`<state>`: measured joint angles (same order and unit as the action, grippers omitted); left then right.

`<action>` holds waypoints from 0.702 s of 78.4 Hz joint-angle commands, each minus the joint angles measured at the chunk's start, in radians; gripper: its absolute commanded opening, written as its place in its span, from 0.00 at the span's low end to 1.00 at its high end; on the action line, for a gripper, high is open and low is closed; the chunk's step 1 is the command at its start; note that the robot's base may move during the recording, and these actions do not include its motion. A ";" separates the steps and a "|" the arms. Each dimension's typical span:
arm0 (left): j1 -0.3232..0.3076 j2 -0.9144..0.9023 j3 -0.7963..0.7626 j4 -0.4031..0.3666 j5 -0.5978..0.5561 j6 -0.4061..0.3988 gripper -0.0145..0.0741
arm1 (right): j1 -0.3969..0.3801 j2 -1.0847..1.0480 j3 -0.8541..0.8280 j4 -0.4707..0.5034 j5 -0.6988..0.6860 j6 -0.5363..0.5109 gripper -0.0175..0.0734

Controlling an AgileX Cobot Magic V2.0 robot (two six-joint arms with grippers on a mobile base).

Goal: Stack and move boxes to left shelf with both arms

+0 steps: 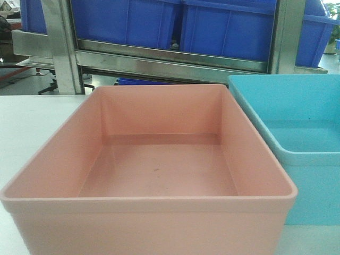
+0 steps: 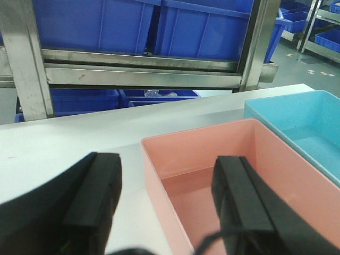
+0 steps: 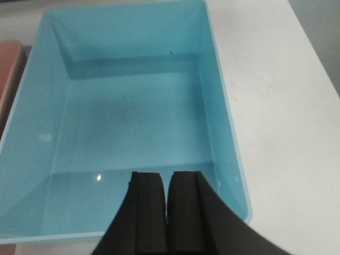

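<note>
The salmon pink box (image 1: 159,164) stands empty on the white table, filling the middle of the front view. The light blue box (image 1: 303,133) stands just to its right, a narrow gap between them. My left gripper (image 2: 167,191) is open and straddles the left wall of the pink box (image 2: 180,159): one finger (image 2: 98,196) over the table, the other (image 2: 239,196) over the inside. My right gripper (image 3: 167,178) is shut, over the near wall of the blue box (image 3: 133,117), with nothing seen between its fingers. The steel shelf (image 1: 170,58) runs behind the table.
Royal-blue ribbed crates (image 1: 223,26) sit on the steel rack behind the table, more below its bar (image 2: 85,98). Upright steel posts (image 1: 61,48) flank the rack. The white table (image 1: 32,122) reaches left of the pink box and right of the blue one (image 3: 287,133).
</note>
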<state>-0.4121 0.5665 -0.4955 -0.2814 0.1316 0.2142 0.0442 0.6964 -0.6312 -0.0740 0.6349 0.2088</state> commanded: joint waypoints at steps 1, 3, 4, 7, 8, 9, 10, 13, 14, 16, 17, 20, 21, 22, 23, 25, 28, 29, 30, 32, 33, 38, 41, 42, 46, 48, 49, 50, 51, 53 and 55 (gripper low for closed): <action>-0.008 0.001 -0.029 -0.012 -0.079 0.003 0.50 | -0.004 0.095 -0.092 -0.003 -0.053 -0.024 0.35; -0.008 0.001 -0.029 -0.012 -0.079 0.003 0.50 | -0.004 0.117 -0.108 -0.003 -0.051 -0.028 0.40; -0.008 0.001 -0.029 -0.012 -0.079 0.003 0.50 | -0.004 0.134 -0.118 -0.003 -0.051 -0.030 0.42; -0.008 0.001 -0.029 -0.012 -0.079 0.003 0.50 | -0.006 0.190 -0.152 -0.003 -0.044 -0.040 0.51; -0.008 0.001 -0.029 -0.012 -0.079 0.003 0.50 | -0.008 0.198 -0.156 -0.003 -0.040 -0.041 0.54; -0.008 0.001 -0.029 -0.012 -0.079 0.003 0.50 | -0.010 0.214 -0.166 -0.003 -0.034 -0.042 0.57; -0.008 0.001 -0.029 -0.012 -0.079 0.003 0.50 | -0.016 0.238 -0.180 -0.003 -0.027 -0.044 0.60; -0.008 0.001 -0.029 -0.012 -0.079 0.003 0.50 | -0.031 0.280 -0.204 -0.001 -0.003 -0.056 0.66; -0.008 0.001 -0.029 -0.012 -0.079 0.003 0.50 | -0.039 0.297 -0.214 0.000 0.005 -0.062 0.67; -0.008 0.001 -0.029 -0.012 -0.079 0.003 0.50 | -0.056 0.329 -0.234 0.001 0.017 -0.078 0.69; -0.008 0.001 -0.029 -0.012 -0.079 0.003 0.50 | -0.066 0.345 -0.245 0.004 0.025 -0.088 0.70; -0.008 0.001 -0.029 -0.012 -0.079 0.003 0.50 | -0.096 0.395 -0.278 0.012 0.049 -0.121 0.70; -0.008 0.001 -0.029 -0.012 -0.079 0.003 0.50 | -0.107 0.410 -0.290 0.016 0.057 -0.132 0.70; -0.008 0.001 -0.029 -0.012 -0.079 0.003 0.50 | -0.117 0.426 -0.302 0.021 0.064 -0.144 0.70; -0.008 0.001 -0.029 -0.012 -0.079 0.003 0.50 | -0.128 0.442 -0.314 0.027 0.073 -0.156 0.70; -0.008 0.001 -0.029 -0.012 -0.079 0.003 0.50 | -0.151 0.480 -0.344 0.045 0.082 -0.183 0.69; -0.008 0.001 -0.029 -0.012 -0.079 0.003 0.50 | -0.169 0.517 -0.373 0.062 0.090 -0.227 0.69; -0.008 0.001 -0.029 -0.012 -0.079 0.003 0.50 | -0.176 0.531 -0.384 0.067 0.090 -0.240 0.69; -0.008 0.001 -0.029 -0.012 -0.079 0.003 0.50 | -0.182 0.544 -0.394 0.074 0.091 -0.252 0.69; -0.008 0.001 -0.029 -0.012 -0.079 0.003 0.50 | -0.190 0.565 -0.409 0.086 0.091 -0.266 0.69; -0.008 0.001 -0.029 -0.012 -0.079 0.003 0.50 | -0.198 0.586 -0.419 0.093 0.093 -0.271 0.69; -0.008 0.001 -0.029 -0.012 -0.079 0.003 0.50 | -0.217 0.658 -0.467 0.122 0.107 -0.299 0.69; -0.008 0.001 -0.029 -0.012 -0.079 0.003 0.50 | -0.229 0.703 -0.500 0.134 0.125 -0.310 0.69; -0.008 0.001 -0.029 -0.012 -0.079 0.003 0.50 | -0.233 0.718 -0.509 0.136 0.131 -0.313 0.69; -0.008 0.001 -0.029 -0.012 -0.079 0.003 0.50 | -0.245 0.771 -0.543 0.142 0.153 -0.324 0.69; -0.008 0.001 -0.029 -0.012 -0.079 0.003 0.50 | -0.252 0.808 -0.561 0.144 0.160 -0.332 0.69; -0.008 0.001 -0.029 -0.012 -0.079 0.003 0.50 | -0.254 0.822 -0.575 0.144 0.162 -0.338 0.69; -0.008 0.001 -0.029 -0.012 -0.079 0.003 0.50 | -0.255 0.836 -0.585 0.145 0.165 -0.342 0.69; -0.008 0.001 -0.029 -0.012 -0.079 0.003 0.50 | -0.256 0.849 -0.594 0.145 0.168 -0.345 0.69; -0.008 0.001 -0.029 -0.012 -0.079 0.003 0.50 | -0.257 0.876 -0.609 0.145 0.176 -0.349 0.69; -0.008 0.001 -0.029 -0.012 -0.079 0.003 0.50 | -0.257 0.901 -0.632 0.145 0.184 -0.357 0.69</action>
<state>-0.4121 0.5665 -0.4955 -0.2814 0.1316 0.2142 -0.2014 1.5651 -1.1837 0.0614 0.8280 -0.1164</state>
